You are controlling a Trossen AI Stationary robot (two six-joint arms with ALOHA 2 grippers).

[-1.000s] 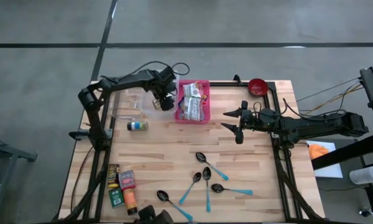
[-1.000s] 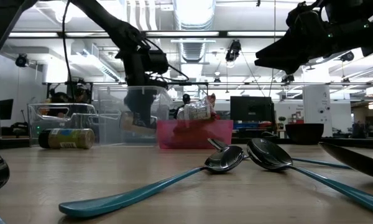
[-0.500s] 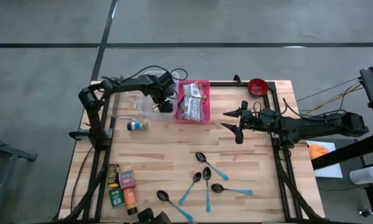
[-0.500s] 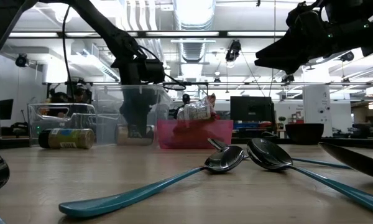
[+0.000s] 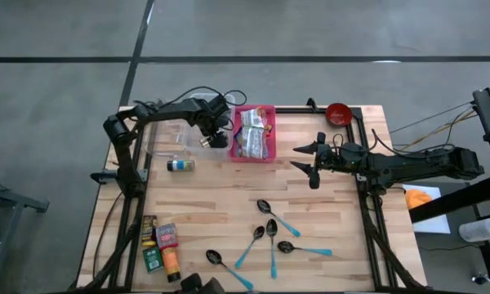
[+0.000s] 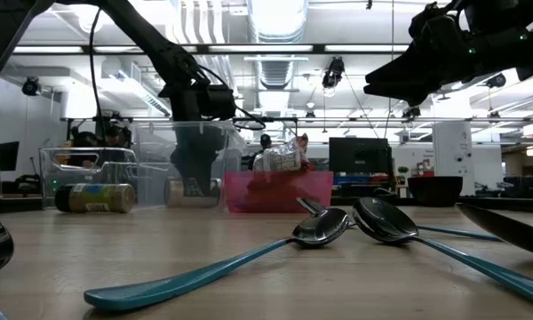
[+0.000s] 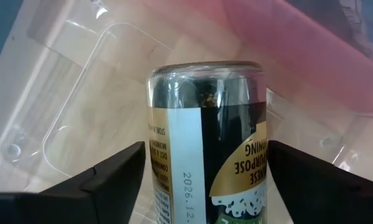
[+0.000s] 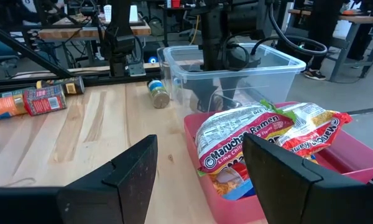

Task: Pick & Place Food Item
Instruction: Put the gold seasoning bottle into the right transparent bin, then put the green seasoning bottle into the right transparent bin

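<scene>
A spice jar with a dark and gold label lies on the floor of the clear plastic bin at the table's far left. My left gripper reaches down into the bin. It is open, with one finger on each side of the jar and a thin gap at either side. My right gripper hovers open at the table's right, level, with nothing between its fingers. The pink bin beside the clear one holds ramen packets.
A second small jar lies on the table just in front of the clear bin. Several teal-handled spoons lie near the front centre. Bottles and packets sit at the near left, and a red bowl at the far right corner.
My left gripper has gone down into the clear bin with the jar. The jar hung tilted above the bin's floor a second ago and now lies on it. The right arm has kept still.
</scene>
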